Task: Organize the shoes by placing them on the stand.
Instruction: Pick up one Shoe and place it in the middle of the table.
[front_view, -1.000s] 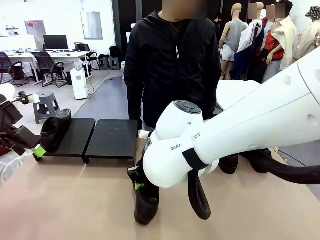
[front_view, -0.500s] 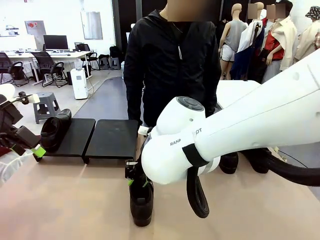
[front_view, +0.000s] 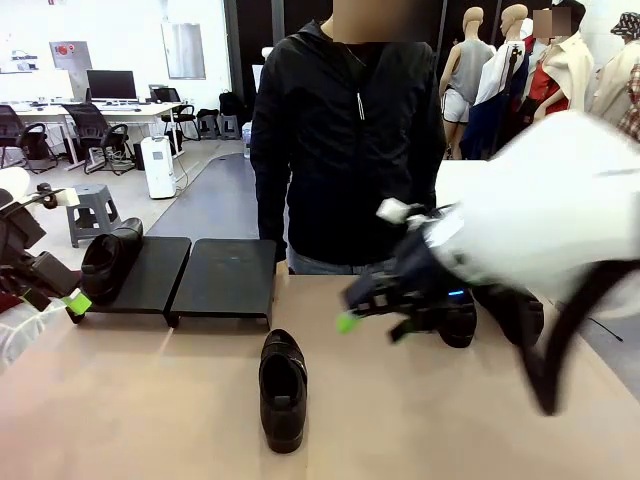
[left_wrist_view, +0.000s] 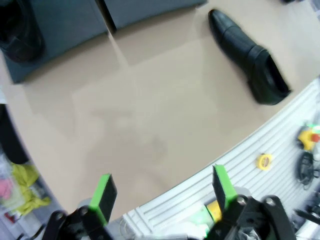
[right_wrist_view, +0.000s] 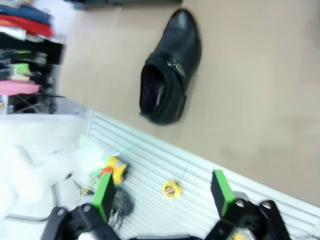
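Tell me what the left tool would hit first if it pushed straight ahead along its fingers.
The left tool would probably meet bare tabletop first, between the stand and the loose shoe; depth is hard to judge.

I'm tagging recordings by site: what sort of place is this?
Likely a robotics lab in an open office: desks with a monitor and office chairs behind, and a white robot arm over a table with a shoe on it.

Open table (front_view: 130, 400) surrounds the shoe (front_view: 283, 388); right platform (front_view: 225, 278) lies bare.
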